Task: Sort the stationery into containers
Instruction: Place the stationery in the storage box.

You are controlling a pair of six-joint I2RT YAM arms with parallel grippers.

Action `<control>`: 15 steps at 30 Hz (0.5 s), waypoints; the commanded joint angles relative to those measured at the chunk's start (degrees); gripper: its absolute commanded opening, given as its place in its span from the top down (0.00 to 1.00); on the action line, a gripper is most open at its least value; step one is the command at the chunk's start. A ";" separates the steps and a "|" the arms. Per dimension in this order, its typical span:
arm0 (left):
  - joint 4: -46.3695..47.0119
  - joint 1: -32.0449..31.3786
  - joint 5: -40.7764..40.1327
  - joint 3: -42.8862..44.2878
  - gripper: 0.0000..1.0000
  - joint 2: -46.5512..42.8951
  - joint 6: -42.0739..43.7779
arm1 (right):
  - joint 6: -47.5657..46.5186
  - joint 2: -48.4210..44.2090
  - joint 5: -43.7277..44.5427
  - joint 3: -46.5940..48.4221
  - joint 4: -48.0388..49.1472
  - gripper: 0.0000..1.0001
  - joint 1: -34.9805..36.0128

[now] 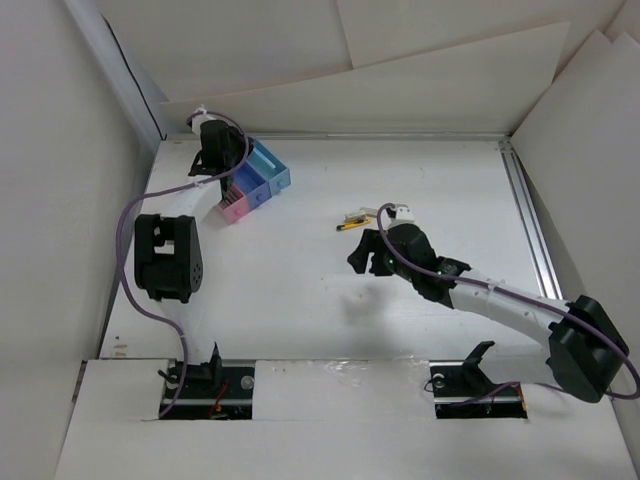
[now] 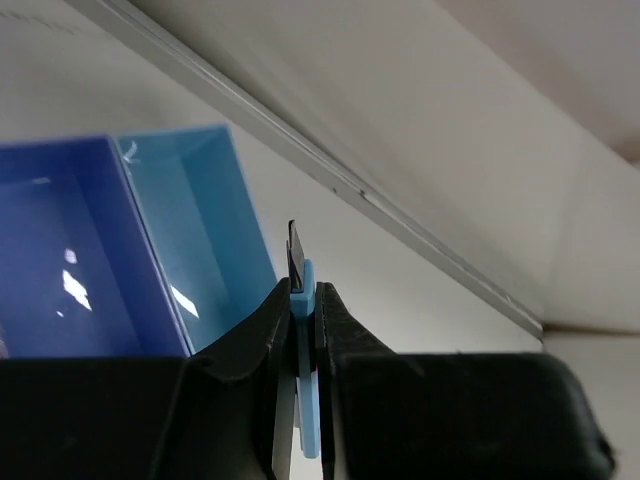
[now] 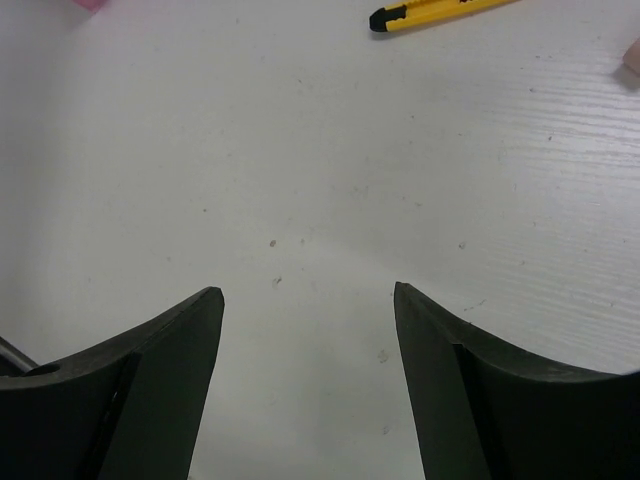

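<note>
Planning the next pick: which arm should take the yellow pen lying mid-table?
Right: the right gripper, open, hovers near the yellow pen; the left gripper is shut on a light-blue stick at the containers.

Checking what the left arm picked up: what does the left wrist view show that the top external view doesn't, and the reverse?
Only the left wrist: a thin light-blue piece pinched between the shut left jaws. Only the top: the pink box, the right arm, and a yellow item lying on the table. Both: the purple-blue box and the light-blue box.
</note>
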 commanded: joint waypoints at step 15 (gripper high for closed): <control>-2.38 0.36 -10.57 13.75 1.00 11.80 5.29 | 1.37 -0.82 1.92 -1.51 8.02 0.25 -0.31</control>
